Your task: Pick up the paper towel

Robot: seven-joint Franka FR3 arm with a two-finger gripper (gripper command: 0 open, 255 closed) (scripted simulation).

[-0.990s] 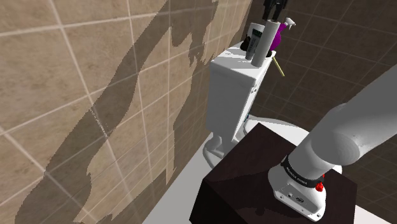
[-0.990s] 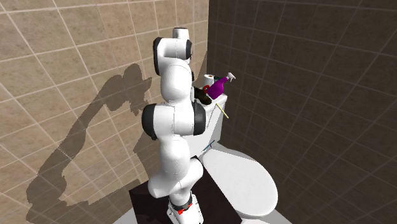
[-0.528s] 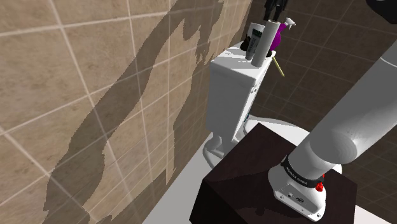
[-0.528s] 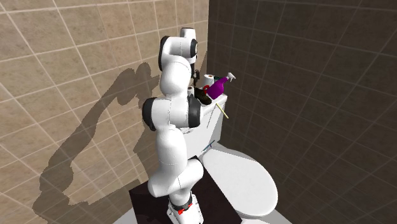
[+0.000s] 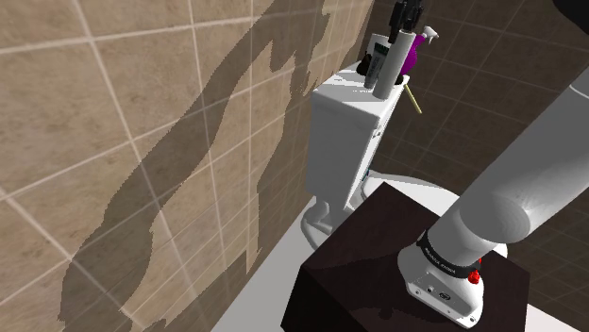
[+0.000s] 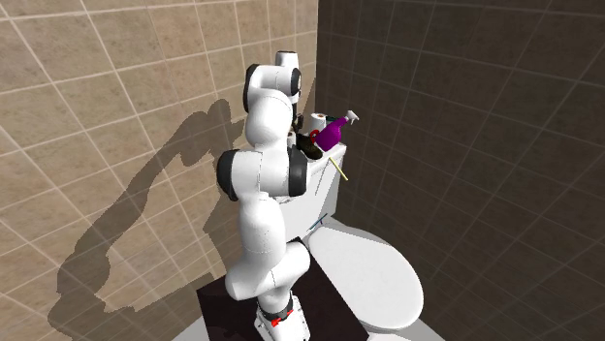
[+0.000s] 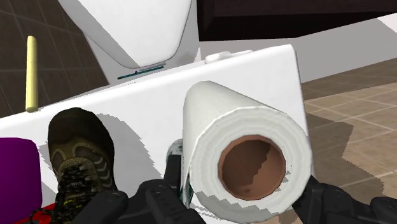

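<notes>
Gripper [image 7: 245, 196] above the toilet tank [image 5: 344, 132], fingers spread to either side of the paper towel [image 7: 219, 108]. The roll stands upright on the tank's white lid, and its brown core faces the wrist camera. One black finger [image 7: 167, 194] lies just beside the roll and the other is near its opposite side; whether either pad touches the paper cannot be told, though a clasp seems unlikely. Beside the roll on the lid are a dark olive shoe [image 7: 79, 149] and a purple bottle [image 7: 16, 168], and a yellow stick [image 7: 30, 73] is near the tank's edge. In the shoulder view the gripper [image 5: 405, 13] hangs directly over the roll [image 5: 395, 64], with the dark stand [image 5: 359, 273] at lower right.
</notes>
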